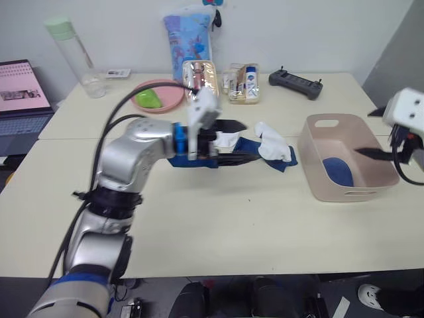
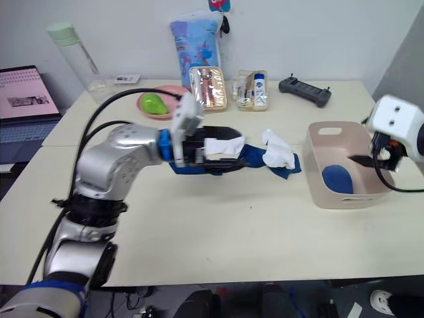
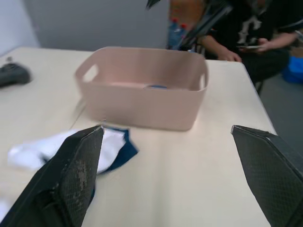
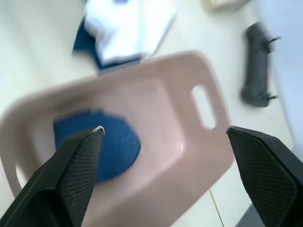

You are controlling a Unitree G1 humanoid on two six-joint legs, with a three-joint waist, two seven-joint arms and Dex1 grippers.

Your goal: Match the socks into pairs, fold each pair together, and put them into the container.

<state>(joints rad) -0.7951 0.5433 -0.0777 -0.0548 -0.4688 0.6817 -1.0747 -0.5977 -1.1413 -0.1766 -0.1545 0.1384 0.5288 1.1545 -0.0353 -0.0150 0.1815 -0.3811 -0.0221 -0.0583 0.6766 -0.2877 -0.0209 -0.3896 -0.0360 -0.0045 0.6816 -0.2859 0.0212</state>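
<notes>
The pale pink container (image 1: pixel 344 159), a smooth plastic tub with rounded corners and slot handles, stands on the right part of the cream table (image 1: pixel 232 225). A folded royal blue sock bundle (image 2: pixel 336 179), soft and rounded, lies on its floor. The right tool (image 4: pixel 165 142) hangs above the tub, its two textured black fingers spread wide with nothing between them. On the table left of the tub lie the loose socks: a crumpled white sock (image 2: pixel 278 150) resting on a flat blue sock (image 2: pixel 255 158), near the tub wall but apart from it. The left tool (image 2: pixel 225 154) hangs to the left of this pile, its wedge-shaped fingers spread, nothing between them. At the far edge stand a tall clear bottle (image 1: pixel 76 56), a round pink bowl (image 1: pixel 158 96) and a dark controller (image 1: pixel 295 83).
</notes>
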